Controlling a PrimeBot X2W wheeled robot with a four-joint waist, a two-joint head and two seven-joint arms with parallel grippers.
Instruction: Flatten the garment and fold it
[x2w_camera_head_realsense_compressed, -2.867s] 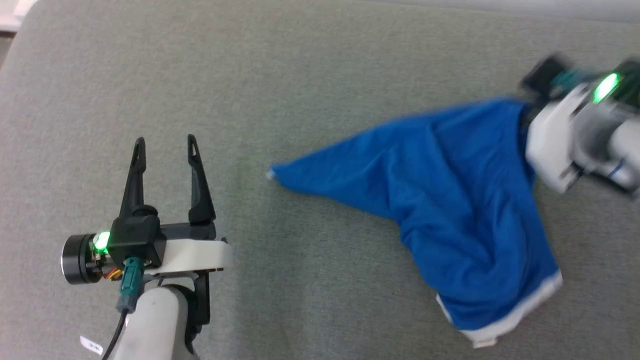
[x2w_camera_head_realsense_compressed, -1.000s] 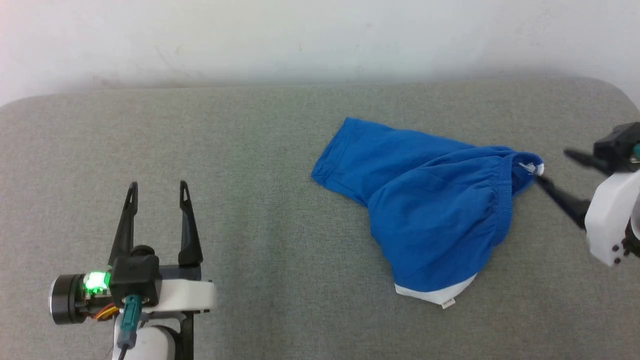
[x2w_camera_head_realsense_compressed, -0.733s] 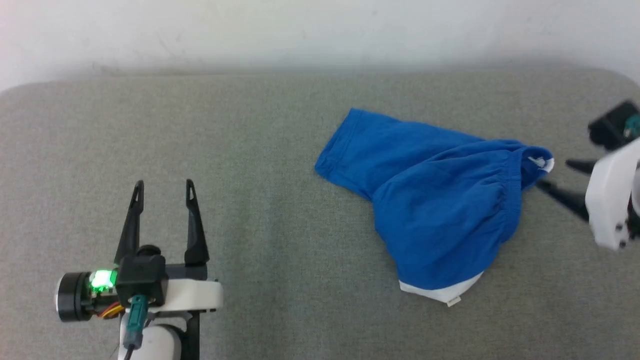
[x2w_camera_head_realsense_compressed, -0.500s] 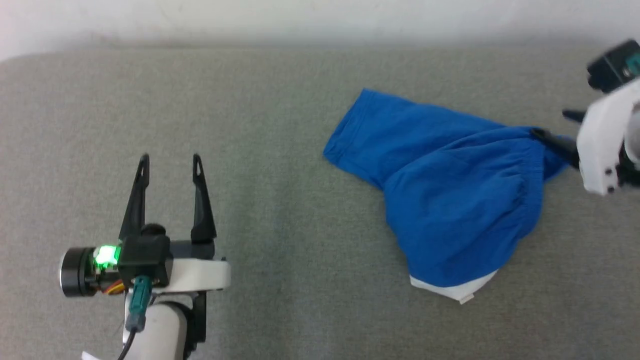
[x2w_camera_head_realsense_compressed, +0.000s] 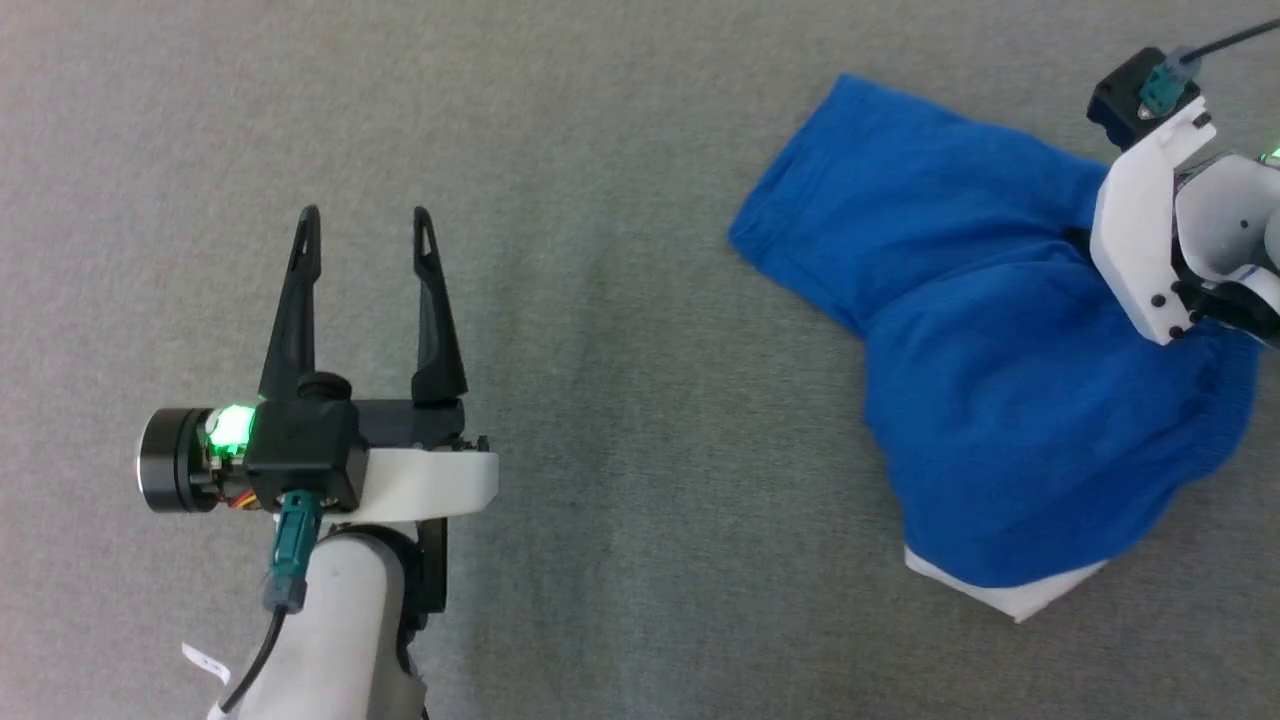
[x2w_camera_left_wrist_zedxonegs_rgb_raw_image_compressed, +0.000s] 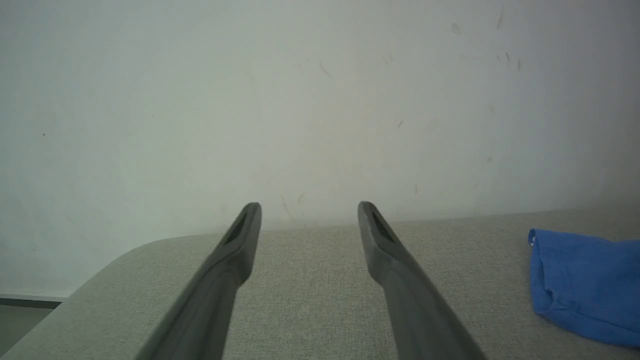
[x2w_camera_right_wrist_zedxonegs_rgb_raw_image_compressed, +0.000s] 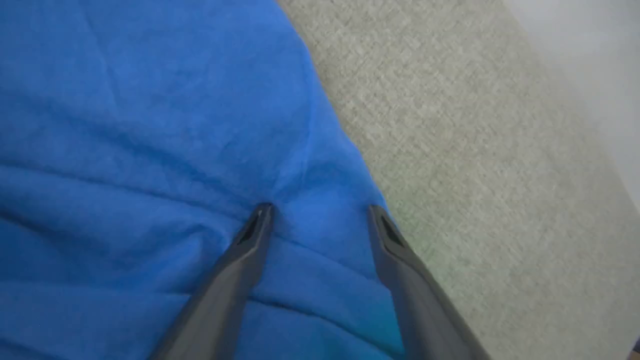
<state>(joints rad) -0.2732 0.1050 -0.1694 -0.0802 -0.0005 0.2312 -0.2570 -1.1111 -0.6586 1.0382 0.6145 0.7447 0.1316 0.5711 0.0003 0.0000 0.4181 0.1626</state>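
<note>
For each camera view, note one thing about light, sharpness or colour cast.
Head view: mostly sharp, green lamp glowing behind the left gripper; left wrist view: near fingers soft, wall flatly lit; right wrist view: garment slightly blurred, greenish tint on grey cushion.

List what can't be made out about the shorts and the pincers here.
Head view: the right pincer's fingers, hidden behind its own white wrist housing.
Head view: the garment's upper right part, covered by the same housing.
Right wrist view: whether the fingertips touch the cloth or hover above it.
Left wrist view: most of the garment, cut off by the right edge.
</note>
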